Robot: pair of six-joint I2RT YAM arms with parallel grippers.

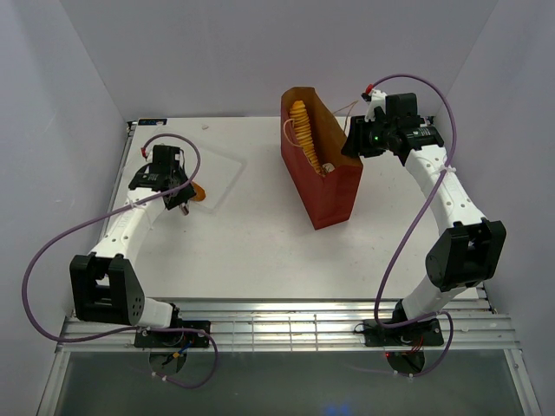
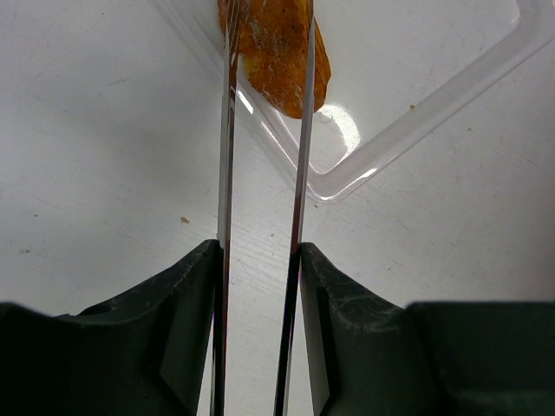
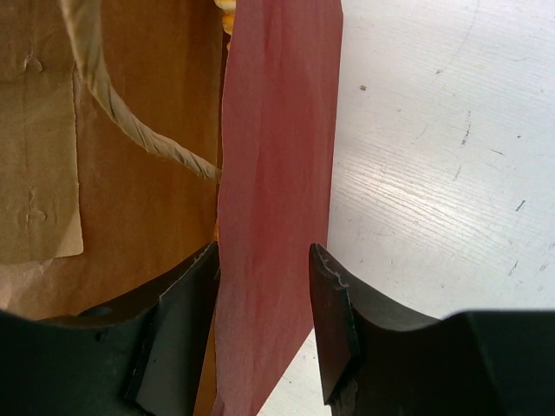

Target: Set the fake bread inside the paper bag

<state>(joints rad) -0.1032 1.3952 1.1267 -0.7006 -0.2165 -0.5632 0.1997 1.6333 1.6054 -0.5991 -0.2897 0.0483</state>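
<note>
Left gripper (image 2: 258, 253) is closed on the metal tongs (image 2: 227, 156), its fingers pressing the two thin blades from outside. Between the blades, toward their far end, sits one orange-brown pastry (image 2: 276, 56), over the clear plastic tray (image 2: 451, 95). Whether it is lifted or lies on the tray, I cannot tell. Right gripper (image 3: 264, 260) has its jaws apart, one inside and one outside the wall of the paper bag (image 3: 277, 130), and does not seem to pinch the paper.

The bag stands well apart from the tray, across the table (image 1: 260, 251), so the carry is long. The blades are smooth and narrow; if the squeeze becomes weaker, the pastry can slip out on the way. The tongs can also catch the bag's rim or its string handle (image 3: 117, 113) and tip the bag, because the right jaws only guard the wall.

I count one bag, one pair of tongs, one tray and three bread pieces: one in the tongs, and in the bag the long ridged loaf (image 1: 301, 128) and a small pale piece (image 1: 328, 166).
</note>
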